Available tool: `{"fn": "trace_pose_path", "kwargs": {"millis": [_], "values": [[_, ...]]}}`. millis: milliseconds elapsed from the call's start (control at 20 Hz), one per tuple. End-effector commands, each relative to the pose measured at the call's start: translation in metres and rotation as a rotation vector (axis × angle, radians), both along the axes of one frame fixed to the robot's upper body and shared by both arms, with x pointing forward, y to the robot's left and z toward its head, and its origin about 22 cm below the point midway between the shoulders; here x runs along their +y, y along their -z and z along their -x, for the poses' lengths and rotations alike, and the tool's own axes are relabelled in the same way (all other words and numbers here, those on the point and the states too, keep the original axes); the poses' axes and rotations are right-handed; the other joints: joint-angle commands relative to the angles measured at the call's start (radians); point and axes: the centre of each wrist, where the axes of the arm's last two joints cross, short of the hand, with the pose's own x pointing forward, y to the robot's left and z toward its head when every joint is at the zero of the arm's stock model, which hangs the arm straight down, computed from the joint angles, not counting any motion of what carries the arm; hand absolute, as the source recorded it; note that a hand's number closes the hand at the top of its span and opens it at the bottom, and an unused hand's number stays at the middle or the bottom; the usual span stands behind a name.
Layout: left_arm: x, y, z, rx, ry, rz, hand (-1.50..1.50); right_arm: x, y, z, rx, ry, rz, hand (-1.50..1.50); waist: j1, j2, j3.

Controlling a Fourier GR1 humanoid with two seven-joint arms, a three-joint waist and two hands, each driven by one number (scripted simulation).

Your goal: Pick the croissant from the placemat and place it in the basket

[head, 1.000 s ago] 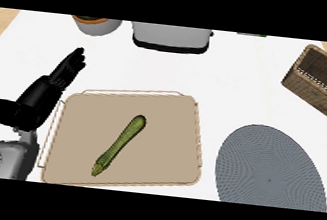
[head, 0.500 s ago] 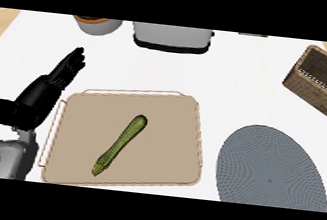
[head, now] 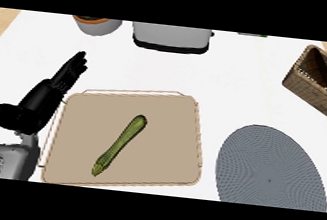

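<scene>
1. Grey and round, the woven placemat (head: 272, 168) is lying on the right part of the white table (head: 236, 84), and no croissant is showing on it.
2. One food showing is a green zucchini. It is lying slantwise on the tan tray (head: 168, 127), just left of the placemat. It is long and thin and is getting paler toward its lower tip.
3. The wicker basket (head: 308, 84) is standing at the far right, well apart from the tray. Its inside is mostly hidden, so I cannot tell if a croissant is lying there.
4. The left robot hand (head: 48, 95) is resting beside the tray's left edge, its fingers straight and holding nothing. The right robot hand is not showing.
5. In my judgement, a croissant would be light, soft and flaky, and easily crushed, so the robot hand should be taking it across the thick middle. The zucchini is looking light, stiff and smooth, so it may be rolling when touched.
</scene>
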Motion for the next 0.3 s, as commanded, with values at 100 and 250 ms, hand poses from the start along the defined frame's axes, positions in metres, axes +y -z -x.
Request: {"fn": "trace_pose_path", "kwargs": {"millis": [100, 250], "values": [[0.002, -0.002, -0.001, 0.000, -0.021, 0.012, 0.00, -0.014, -0.020, 0.014, -0.146, 0.008, -0.167, -1.50, -0.017, -0.007, -0.001], [0.002, 0.001, 0.003, -0.009, -0.031, -0.019, 0.00, -0.041, -0.024, 0.032, -0.083, -0.001, -0.222, -1.50, -0.014, -0.005, -0.001]]}}
